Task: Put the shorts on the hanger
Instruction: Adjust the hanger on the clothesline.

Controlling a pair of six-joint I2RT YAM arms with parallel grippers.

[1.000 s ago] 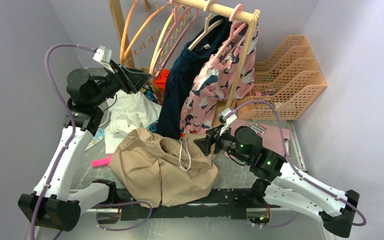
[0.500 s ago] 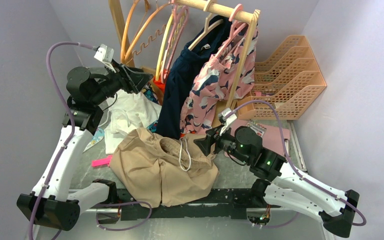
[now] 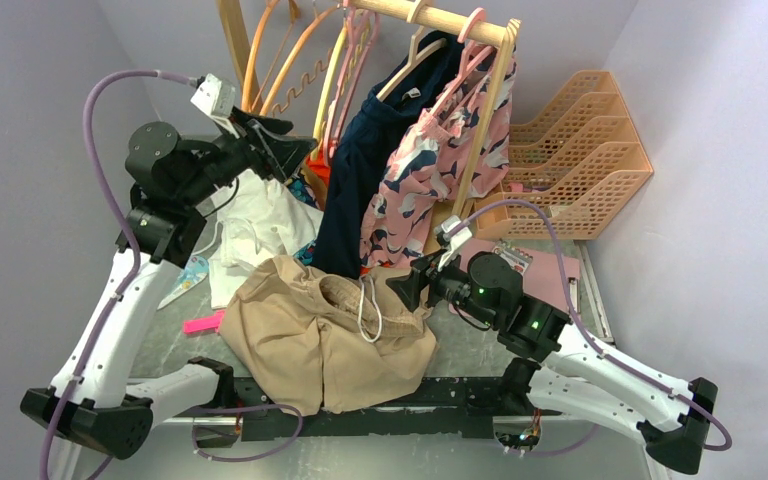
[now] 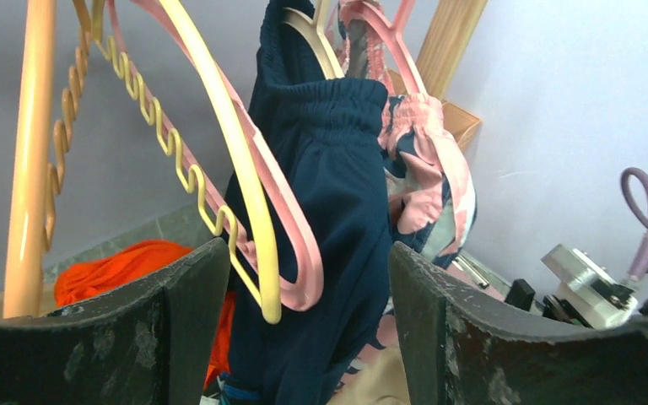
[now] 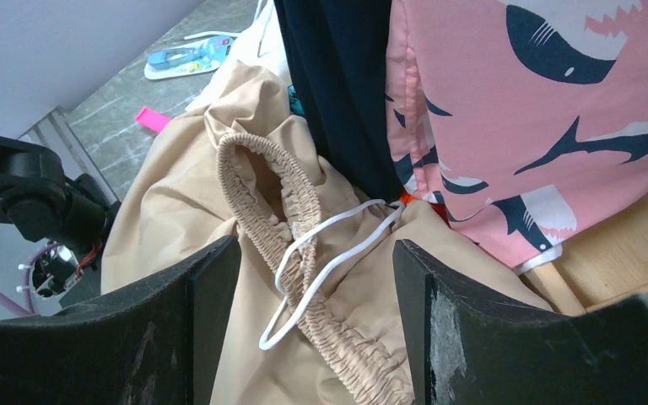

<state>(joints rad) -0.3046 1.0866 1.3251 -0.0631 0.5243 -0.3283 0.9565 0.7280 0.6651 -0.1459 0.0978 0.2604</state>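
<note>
Left and right jaws gape empty; navy garment [image 4: 333, 211] (yellow hanger [image 4: 242, 169] too) crowds the hanger [image 4: 305, 272].

Top view. Shorts [image 3: 330, 335] lay on the table [image 3: 470, 345] at lower centre. Behind them, at upper centre, the hanger [image 3: 360, 40] hung from the rail [image 3: 430, 17]. Trays [image 3: 580, 160] stood at upper right. The left gripper [image 3: 295, 155] sat left of the hanger, the right gripper [image 3: 405, 288] just right of the shorts.
</note>
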